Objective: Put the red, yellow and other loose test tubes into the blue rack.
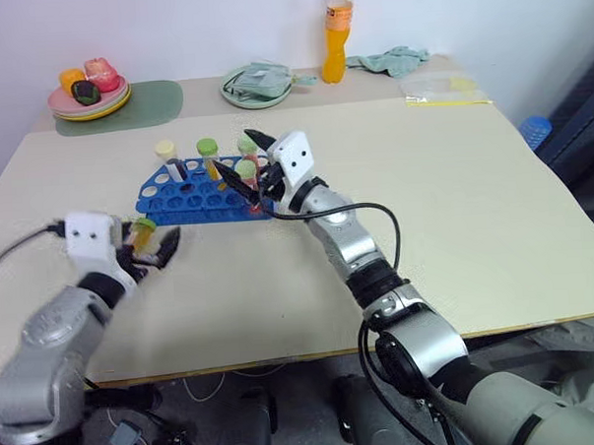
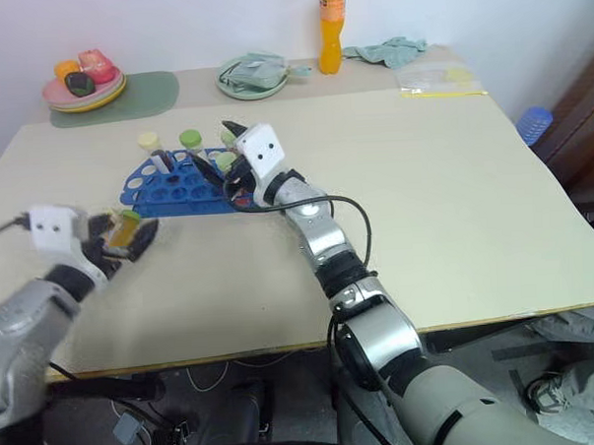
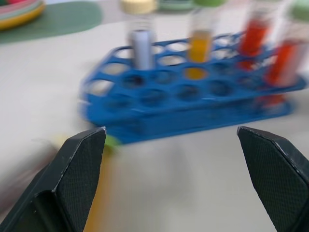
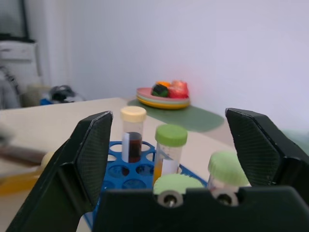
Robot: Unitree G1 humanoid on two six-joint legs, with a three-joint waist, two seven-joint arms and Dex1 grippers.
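Note:
The blue rack stands on the table left of centre, with several capped tubes upright in it: a cream-capped one, a yellow one and red ones. My right gripper hovers open just over the rack's right end, green caps right beneath it, nothing between its fingers. A loose yellow-orange test tube with a green cap is at my left gripper, in front of the rack. That gripper is open wide, and the tube is a blur beside one finger.
At the back left a plate of toy food sits on a green mat. A green dish with a cloth, a tall orange bottle, a rag and a plastic bag line the far edge.

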